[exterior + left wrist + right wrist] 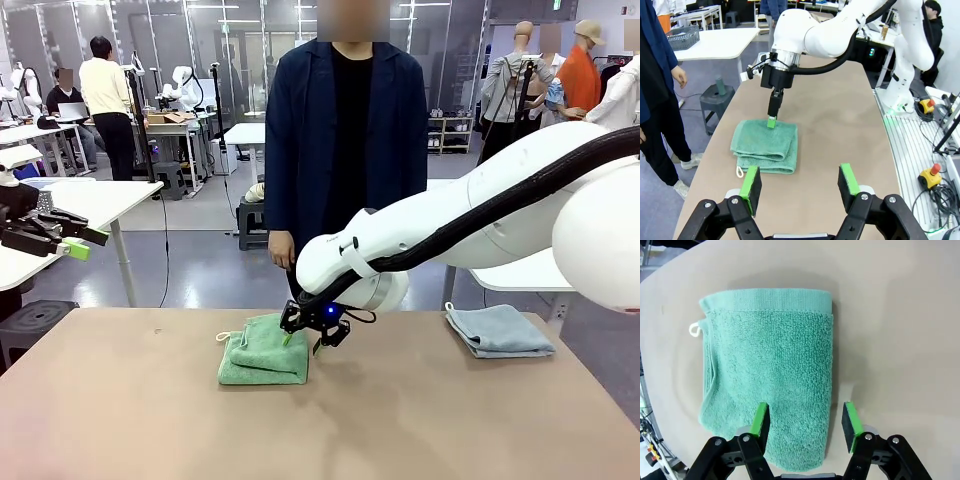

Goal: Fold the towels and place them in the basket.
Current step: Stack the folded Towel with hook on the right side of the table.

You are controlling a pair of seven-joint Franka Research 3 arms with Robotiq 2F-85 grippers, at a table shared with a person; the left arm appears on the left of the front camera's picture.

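The green towel (262,352) lies folded on the table left of the middle, its white tag loop (694,330) at one corner. My right gripper (312,336) hangs open just over the towel's right edge. In the right wrist view its fingers (760,422) straddle that edge, one pad above the green towel (770,365), the other above bare table. The blue-grey towel (498,330) lies folded at the table's right side. My left gripper (800,185) is open and empty, raised off the table's left end (70,240), looking at the green towel (767,146). A dark grey mesh basket (686,37) stands on a white side table.
A person (345,130) in a dark jacket stands at the table's far edge with arms hanging down. The right arm (470,215) spans the table's right half above the blue-grey towel. A white side table (90,200) stands to the left.
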